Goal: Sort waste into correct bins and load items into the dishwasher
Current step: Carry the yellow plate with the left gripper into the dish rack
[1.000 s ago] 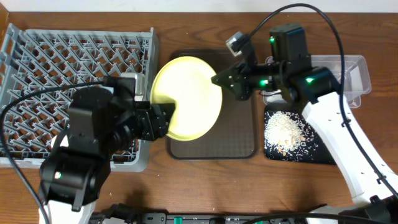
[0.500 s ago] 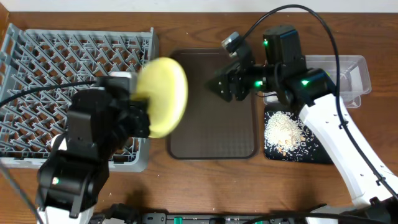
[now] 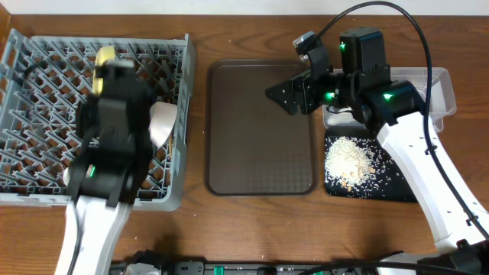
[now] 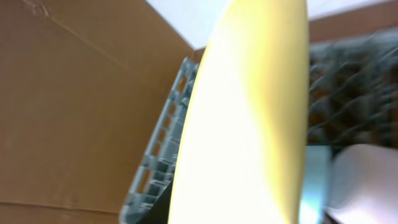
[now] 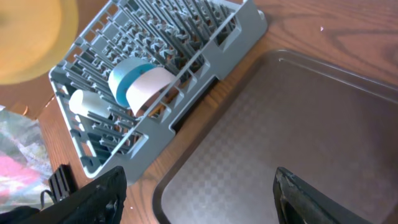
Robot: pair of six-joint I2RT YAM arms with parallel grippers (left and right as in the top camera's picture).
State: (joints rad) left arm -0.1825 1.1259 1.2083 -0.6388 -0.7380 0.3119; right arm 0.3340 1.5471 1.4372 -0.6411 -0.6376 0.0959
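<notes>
The yellow plate [image 3: 104, 55] stands on edge over the grey-blue dishwasher rack [image 3: 46, 76], and my left gripper [image 3: 111, 70] is shut on it. The plate [image 4: 249, 118] fills the left wrist view and hides the fingers. A white bowl [image 3: 162, 122] sits in the rack's right side. In the right wrist view a light-blue bowl [image 5: 140, 81] and a small white cup [image 5: 84, 102] stand among the pegs. My right gripper [image 3: 284, 95] hangs open above the brown serving tray [image 3: 260, 153], with nothing between its fingers [image 5: 99, 199].
The black tray [image 3: 382, 191] at the right holds pale rice-like crumbs [image 3: 350, 160]. Behind my right arm stands the clear tub [image 3: 437, 92]. The rack's near wall [image 5: 242, 18] runs close along the brown tray's left edge.
My left arm has swung the yellow plate left from the brown tray to over the rack. My right gripper let go of the plate, opened and drew back slightly right.
</notes>
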